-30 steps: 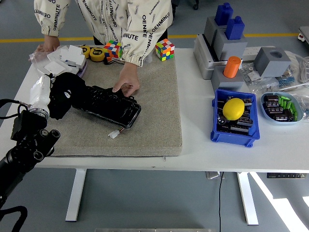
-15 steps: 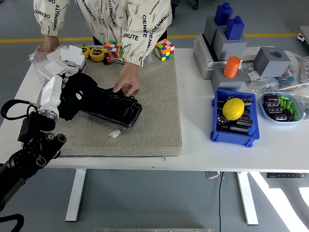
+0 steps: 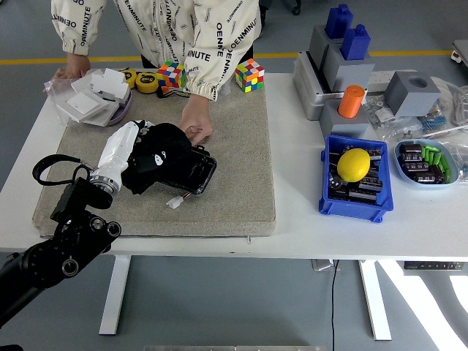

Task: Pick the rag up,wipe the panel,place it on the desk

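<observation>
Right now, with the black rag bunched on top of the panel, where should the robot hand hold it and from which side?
Grip the raised bunched crown of the black rag, from above and from the left, where the left robot hand already lies on it. The person's hand holds the panel at the far right edge, so that side looks blocked.

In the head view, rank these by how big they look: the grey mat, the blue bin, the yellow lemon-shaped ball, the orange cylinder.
1. Grey mat, by far the largest.
2. Blue bin.
3. Yellow ball.
4. Orange cylinder.
The ball and cylinder look close in size, and the cylinder stands farther from the camera, so their order is unsure.
</observation>
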You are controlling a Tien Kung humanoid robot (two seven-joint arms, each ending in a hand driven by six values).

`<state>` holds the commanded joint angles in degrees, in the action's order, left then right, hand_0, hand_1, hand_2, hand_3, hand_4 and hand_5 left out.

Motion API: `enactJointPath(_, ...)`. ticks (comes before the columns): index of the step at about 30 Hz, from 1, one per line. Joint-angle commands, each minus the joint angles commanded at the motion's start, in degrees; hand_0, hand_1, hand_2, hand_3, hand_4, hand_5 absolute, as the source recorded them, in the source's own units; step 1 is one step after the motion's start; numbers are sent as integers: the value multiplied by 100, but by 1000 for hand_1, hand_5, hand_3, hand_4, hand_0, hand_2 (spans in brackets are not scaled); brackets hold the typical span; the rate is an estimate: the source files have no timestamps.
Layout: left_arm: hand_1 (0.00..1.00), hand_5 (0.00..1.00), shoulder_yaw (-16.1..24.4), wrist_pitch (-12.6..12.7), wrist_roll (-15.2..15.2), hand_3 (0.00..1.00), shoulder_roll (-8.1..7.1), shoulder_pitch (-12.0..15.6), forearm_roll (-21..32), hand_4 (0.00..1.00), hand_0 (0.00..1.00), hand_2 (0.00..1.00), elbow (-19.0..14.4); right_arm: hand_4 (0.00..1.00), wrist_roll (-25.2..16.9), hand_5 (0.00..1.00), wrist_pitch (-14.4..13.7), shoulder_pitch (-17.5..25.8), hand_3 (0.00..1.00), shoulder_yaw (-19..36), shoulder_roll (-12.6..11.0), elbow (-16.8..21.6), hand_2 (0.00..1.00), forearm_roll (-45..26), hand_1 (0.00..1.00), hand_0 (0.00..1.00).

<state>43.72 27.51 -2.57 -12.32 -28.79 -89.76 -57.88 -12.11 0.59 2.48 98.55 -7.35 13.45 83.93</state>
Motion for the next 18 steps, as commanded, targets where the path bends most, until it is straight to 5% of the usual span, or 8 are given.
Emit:
enactJointPath(10, 198, 2, -582, -39, -89, 557, -14, 9, 103, 610, 180, 224, -664, 883, -2, 344, -2, -5, 521, 28, 3, 1, 489, 2, 552, 533)
enactJointPath(18, 199, 2, -502, -9, -47, 557, 51, -22, 80, 611, 178, 225, -476, 883, 0, 344, 0, -12, 521, 32, 10, 2, 489, -3, 551, 533)
